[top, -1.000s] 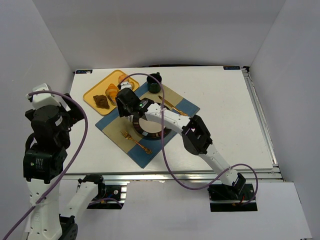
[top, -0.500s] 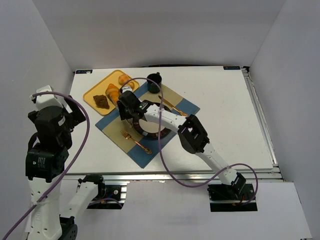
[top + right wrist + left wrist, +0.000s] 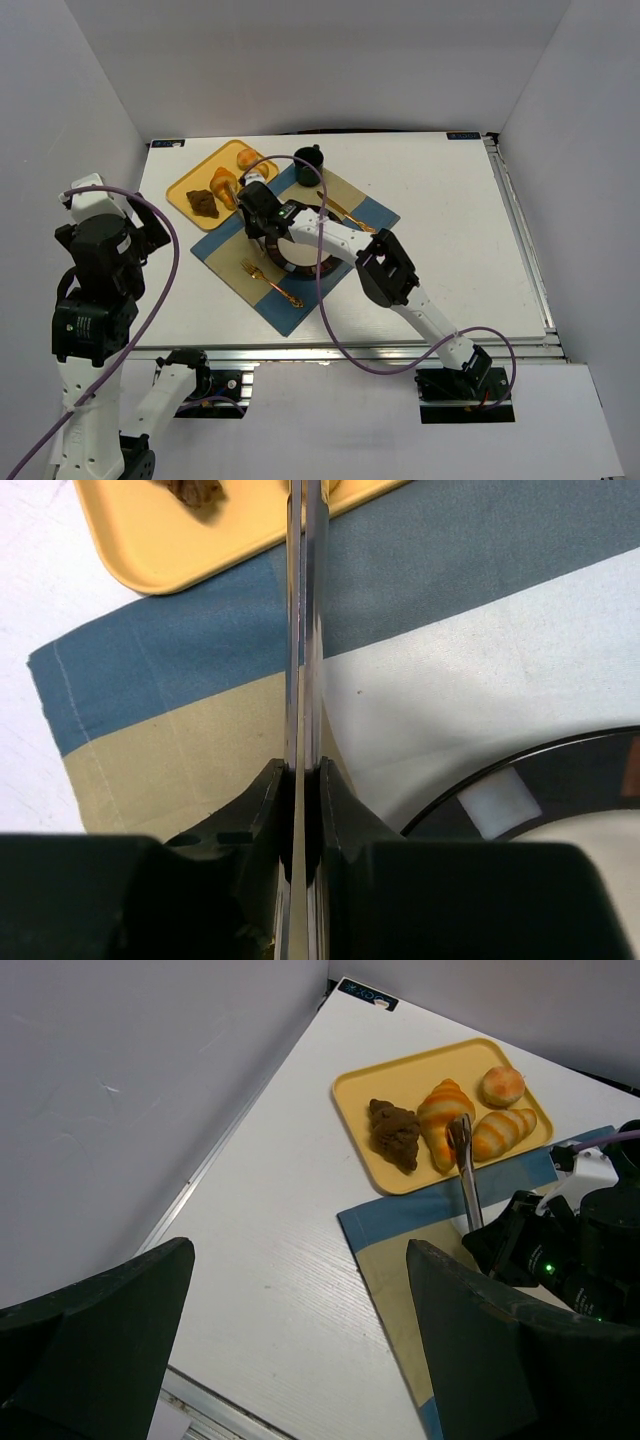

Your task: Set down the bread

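On the yellow tray point(image 3: 360, 1090), the croissant point(image 3: 438, 1120) lies touching the tongs point(image 3: 467, 1175) at their tips. The right gripper point(image 3: 304, 780) clamps them squeezed together; whether they pinch pastry is unclear. This looks like the pickup step: next, lift gently toward the black plate point(image 3: 560, 770)

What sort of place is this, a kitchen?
Probably a robot test booth: bare white walls around a table, staged with a yellow pastry tray and a plate on a placemat.
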Robot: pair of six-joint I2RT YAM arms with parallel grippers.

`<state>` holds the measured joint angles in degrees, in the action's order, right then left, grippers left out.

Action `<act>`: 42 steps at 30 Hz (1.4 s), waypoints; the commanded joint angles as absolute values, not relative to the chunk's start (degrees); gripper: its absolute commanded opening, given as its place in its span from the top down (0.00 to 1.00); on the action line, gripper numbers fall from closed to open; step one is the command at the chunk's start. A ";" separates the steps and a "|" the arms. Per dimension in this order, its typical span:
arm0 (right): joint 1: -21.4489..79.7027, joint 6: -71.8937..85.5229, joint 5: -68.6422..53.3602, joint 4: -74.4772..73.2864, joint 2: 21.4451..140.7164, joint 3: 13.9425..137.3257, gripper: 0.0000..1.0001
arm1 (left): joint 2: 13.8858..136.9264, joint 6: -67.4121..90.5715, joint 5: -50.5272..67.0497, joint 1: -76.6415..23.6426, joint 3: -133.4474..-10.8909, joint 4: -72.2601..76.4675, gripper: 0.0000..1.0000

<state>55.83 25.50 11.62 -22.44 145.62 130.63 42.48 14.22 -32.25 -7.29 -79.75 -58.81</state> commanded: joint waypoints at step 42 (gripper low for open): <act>54.23 32.61 6.15 -29.00 80.86 62.05 0.90 | 47.11 16.52 -31.90 -7.47 -81.21 -49.92 0.02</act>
<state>54.04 32.56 6.13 -32.97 80.90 61.98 48.16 16.40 -32.38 -7.31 -81.12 -50.30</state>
